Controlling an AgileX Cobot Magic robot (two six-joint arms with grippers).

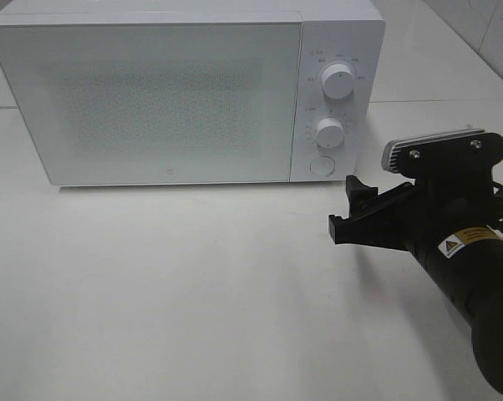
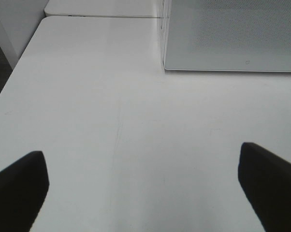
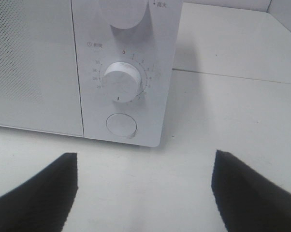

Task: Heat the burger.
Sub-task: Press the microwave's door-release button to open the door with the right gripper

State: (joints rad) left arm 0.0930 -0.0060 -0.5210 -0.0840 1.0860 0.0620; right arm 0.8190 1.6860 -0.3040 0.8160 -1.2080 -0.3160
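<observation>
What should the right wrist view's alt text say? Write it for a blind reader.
The timer dial and round button of a white microwave, door shut, fill the view. The right gripper has black fingers open and empty over the table.

My high camera looks down from the near side onto the white desk, and takes in the whole microwave standing along the far edge. The left wrist camera sits low over the desk's left part and looks out between the spread fingers of the left gripper toward the far edge, catching only the microwave's lower left door corner. The right wrist camera, above the right gripper, sits close to the timer dial and round button, which the high view also shows, smaller.
</observation>
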